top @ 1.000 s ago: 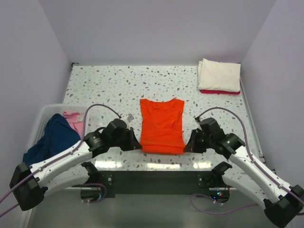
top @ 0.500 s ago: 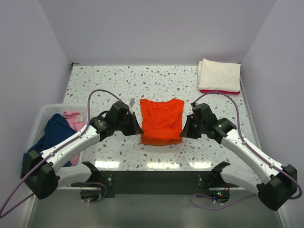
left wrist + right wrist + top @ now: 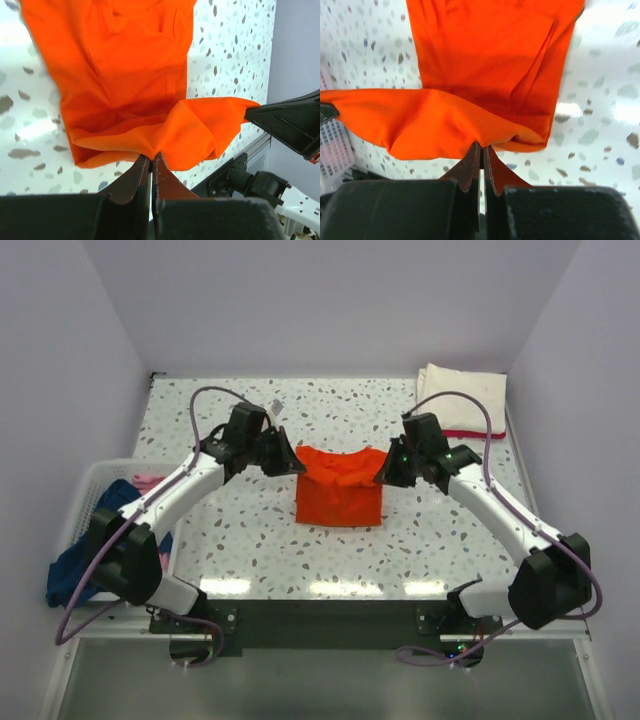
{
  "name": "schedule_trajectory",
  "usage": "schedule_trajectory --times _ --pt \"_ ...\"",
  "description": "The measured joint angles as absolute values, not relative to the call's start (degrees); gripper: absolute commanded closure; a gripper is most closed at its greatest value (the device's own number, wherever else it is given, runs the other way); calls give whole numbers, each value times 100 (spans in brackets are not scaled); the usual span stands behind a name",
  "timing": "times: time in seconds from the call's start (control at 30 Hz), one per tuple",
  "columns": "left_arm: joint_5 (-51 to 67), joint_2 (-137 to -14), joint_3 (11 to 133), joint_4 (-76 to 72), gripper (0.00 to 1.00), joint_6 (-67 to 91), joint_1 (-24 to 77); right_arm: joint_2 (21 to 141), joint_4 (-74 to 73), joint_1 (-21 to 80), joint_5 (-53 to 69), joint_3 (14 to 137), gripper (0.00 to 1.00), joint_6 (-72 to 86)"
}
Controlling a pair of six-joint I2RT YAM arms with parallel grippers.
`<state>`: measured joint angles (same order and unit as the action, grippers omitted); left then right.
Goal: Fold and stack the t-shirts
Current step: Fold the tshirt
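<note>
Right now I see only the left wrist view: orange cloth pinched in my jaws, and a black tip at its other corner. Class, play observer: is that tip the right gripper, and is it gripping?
Observer: Yes. The right wrist view shows the right gripper shut on the lifted edge of the orange t-shirt.
Operator: Where is the finished pile?
Observer: The top view shows a folded cream-white t-shirt on a red t-shirt at the far right corner of the table.
Operator: Anything left to fold?
Observer: A navy t-shirt and a pink t-shirt lie in the white basket at the left.
</note>
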<state>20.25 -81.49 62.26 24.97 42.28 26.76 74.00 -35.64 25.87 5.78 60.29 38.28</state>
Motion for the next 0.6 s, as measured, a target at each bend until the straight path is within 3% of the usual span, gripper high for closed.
schedule_trajectory --times 0.2,0.23,0.33,0.37,0.43,0.47,0.6 --pt "2526 -9629 7262 2143 100 4075 2097 8892 -3212 1876 926 6976 100 3597" --pt "2602 -9985 7467 2029 100 4071 2016 9223 -3146 1776 1013 7183 95 3568" --pt "2823 -11026 7972 1715 81 4080 1804 10250 -2987 1551 1227 7815 80 3507" --pt "2895 -11356 8117 1608 66 4077 1741 10582 -2926 1483 1310 8003 70 3489" --pt "3028 -11893 8416 1549 53 4051 1632 11185 -2869 1334 1459 8364 60 3446" --pt "3089 -12158 8573 1511 50 4029 1555 11426 -2801 1260 1507 8477 53 3441" --pt "3157 -12313 8689 1417 47 3977 1310 11810 -2781 987 1636 8652 48 3374"
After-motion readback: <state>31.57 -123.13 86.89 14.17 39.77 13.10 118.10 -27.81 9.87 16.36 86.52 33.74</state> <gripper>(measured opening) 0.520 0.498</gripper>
